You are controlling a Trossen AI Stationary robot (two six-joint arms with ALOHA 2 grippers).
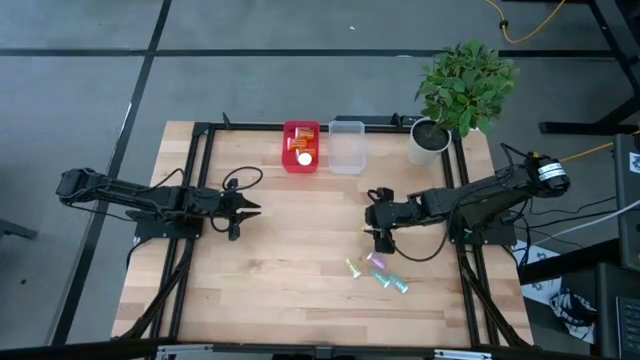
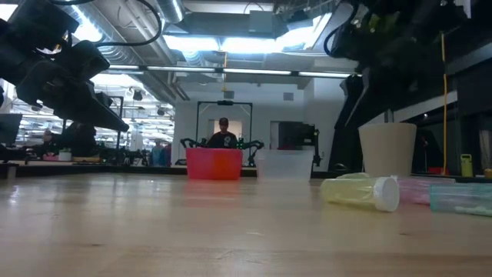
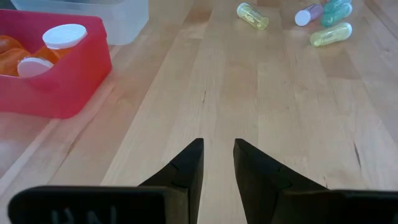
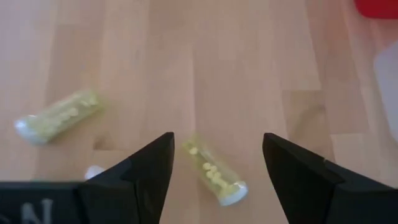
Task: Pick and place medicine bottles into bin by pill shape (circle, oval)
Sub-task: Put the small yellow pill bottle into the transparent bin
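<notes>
On the wooden tabletop (image 1: 300,260), the red bin (image 1: 301,147) sits at about twelve o'clock from the centre, with orange bottles with white caps (image 3: 37,53) lying inside it, and a clear bin (image 1: 346,146) stands just beside it toward one o'clock. Four slim tinted vials lie on their sides in a loose cluster at about four o'clock: a yellow vial (image 1: 354,268), a purple vial (image 1: 377,260), a teal vial (image 1: 382,277) and a green vial (image 1: 397,286), all close together. The right gripper (image 1: 382,238) hangs just at eleven o'clock of that cluster, its jaws spread wide and holding nothing; its wrist view shows one yellow vial (image 4: 210,170) lying between the two spread fingers (image 4: 143,168) on the wood below, and another pale yellow-green vial (image 4: 59,116) off to one side. The left gripper (image 1: 250,210) hovers at nine o'clock of the centre, well apart from the vials, its jaws nearly together with a narrow gap and nothing in them. A potted plant (image 1: 455,95) stands at the two o'clock corner.
</notes>
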